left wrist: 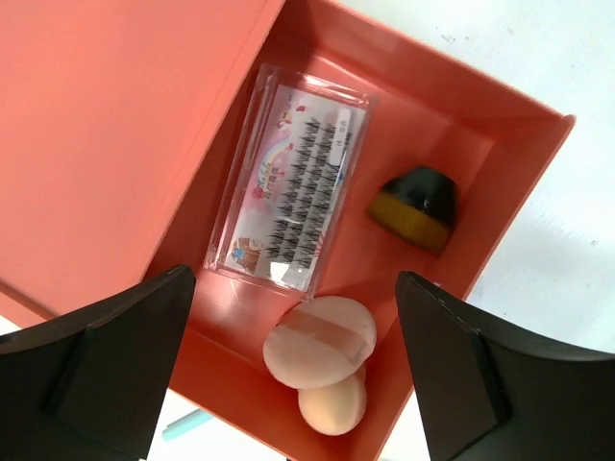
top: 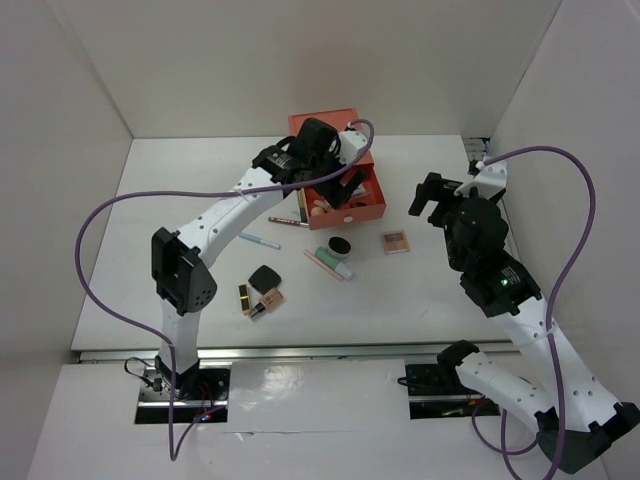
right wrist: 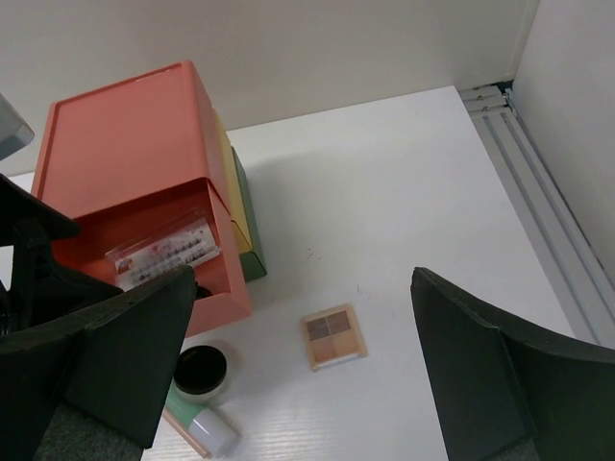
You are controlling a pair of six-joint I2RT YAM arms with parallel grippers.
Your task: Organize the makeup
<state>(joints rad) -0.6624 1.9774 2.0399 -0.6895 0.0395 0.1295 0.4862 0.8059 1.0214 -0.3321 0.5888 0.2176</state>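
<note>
The coral drawer (left wrist: 442,115) holds four pieces: one clear lash case (left wrist: 288,182), two beige sponges (left wrist: 319,341) and one black-and-gold stub (left wrist: 415,206). The left gripper (left wrist: 296,281) hangs above them, spread and empty, with the sponges between its fingers (no contact). On the table (right wrist: 404,211), one eyeshadow palette (right wrist: 333,336), one round black pot (right wrist: 200,370) and one mint tube (right wrist: 192,415) lie below the right gripper (right wrist: 303,279), which is also spread wide.
</note>
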